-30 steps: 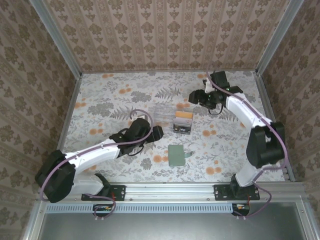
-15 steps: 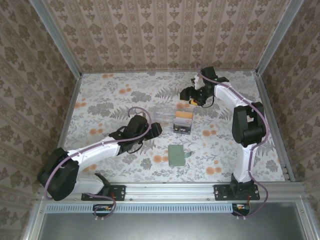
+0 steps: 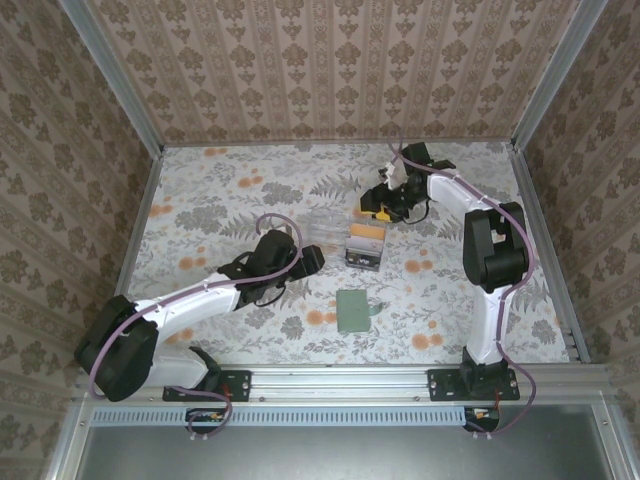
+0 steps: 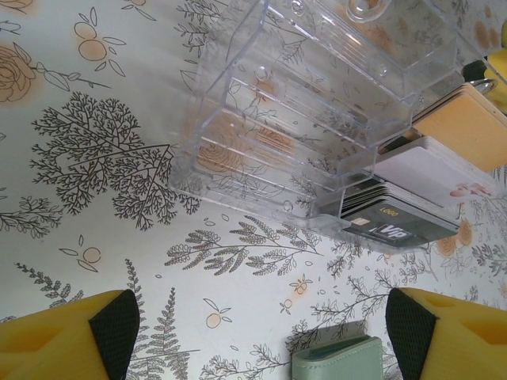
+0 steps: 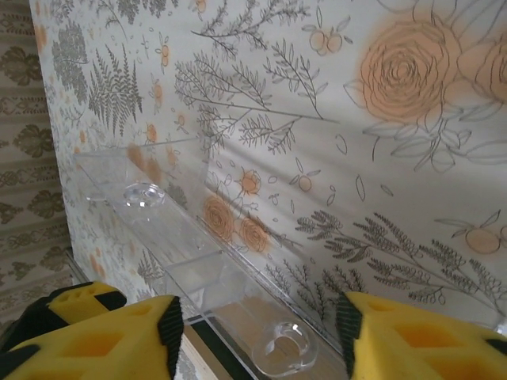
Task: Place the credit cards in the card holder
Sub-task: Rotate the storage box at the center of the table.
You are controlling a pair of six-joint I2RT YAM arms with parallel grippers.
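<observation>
Top external view is showing us the change: the right arm is folding in from the far right of the table, and its right gripper [image 3: 379, 203] is now hanging just beyond the credit cards [image 3: 365, 243], where a second ago it was a little farther right. We are reading this as the approach to a first pick; no card is lifted yet.

On the right wrist view the right gripper [image 5: 257, 332] is standing part open, narrower than it was, with the rim of the clear plastic box [image 5: 198, 261] lying in the gap and nothing clamped. The left gripper [image 4: 253, 332] is waiting wide open and empty, near the box's left side.

The cards are sitting fanned at the box's right end, about mid-table: the orange card [image 4: 463, 127] farthest, the white card [image 4: 432, 170] next, the dark card [image 4: 396, 226] nearest. Their long edges are running left to right across the table.

The card holder [image 3: 353, 311] is lying flat and folded shut, nearer the arms than the cards and apart from them. Its long axis is running near to far, slightly tilted, with the snap tab pointing right. We are judging that it needs opening first.
</observation>
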